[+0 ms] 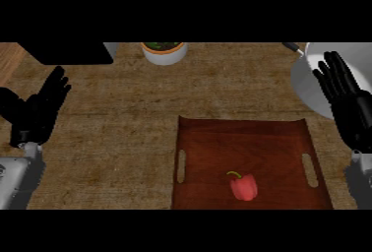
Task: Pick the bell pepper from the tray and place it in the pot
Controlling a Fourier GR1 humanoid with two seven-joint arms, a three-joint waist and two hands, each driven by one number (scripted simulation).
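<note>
Right hand [352, 106]: fingers straight and spread, holding nothing, raised at the view's right edge, partly over the pot's rim.
Left hand [38, 109]: likewise flat and empty, resting at the view's left edge, well apart from the tray.
Bell pepper [244, 186]: red, lying on its side in the near part of the tray, about midway between its sides, green stem pointing away and to the left.
Long axis: runs roughly near to far, tilted a little.
Tray [218, 135]: dark wooden, with slot handles on both sides, sitting on the tabletop [123, 128].
Which hand is nearer: the right, I judge; the pepper lies nearer than it and to its left.
Pot [314, 74]: grey, far right, beyond the tray's far right corner.
Planter [164, 53]: white, at the far edge.
</note>
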